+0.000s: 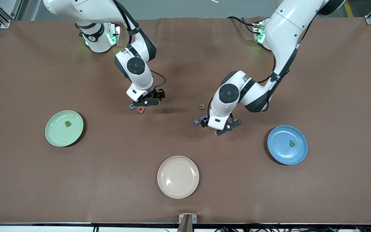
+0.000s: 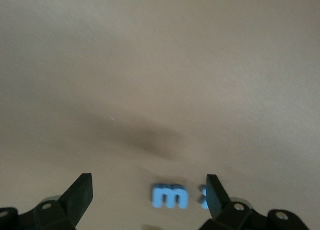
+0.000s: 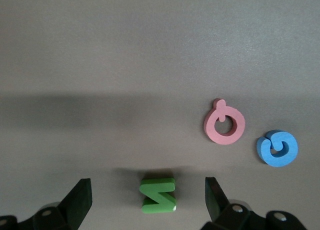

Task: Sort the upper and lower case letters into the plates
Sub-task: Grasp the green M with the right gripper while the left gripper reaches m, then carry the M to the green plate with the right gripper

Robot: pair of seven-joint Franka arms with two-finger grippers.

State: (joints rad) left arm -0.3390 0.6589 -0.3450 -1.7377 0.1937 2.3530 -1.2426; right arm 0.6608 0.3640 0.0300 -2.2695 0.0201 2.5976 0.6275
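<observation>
Two arms lean in over the brown worktop (image 1: 27,180), each bent low above its own little cluster of foam letters near the middle. Three plates sit nearer the front camera: a light green plate (image 1: 56,133) toward the right arm's end with a green B (image 1: 67,123) already on it, a blue plate (image 1: 282,151) toward the left arm's end carrying a small green lowercase letter (image 1: 292,143), and a cream plate (image 1: 178,183) between them, nearest the camera, with nothing on it. So capitals seem bound for green and small letters for blue. The right claw (image 3: 145,202) hangs wide open straddling a green Z (image 3: 158,195), with a pink Q (image 3: 224,122) and a blue G (image 3: 277,148) just beside it, which looks like lining up for a pick. The left claw (image 2: 150,200) is likewise spread wide over a light blue m (image 2: 170,196), with a dark blue x (image 1: 196,121) close by and a green u-shaped letter (image 1: 202,106) lying a little farther from the camera. Neither claw holds anything yet.
</observation>
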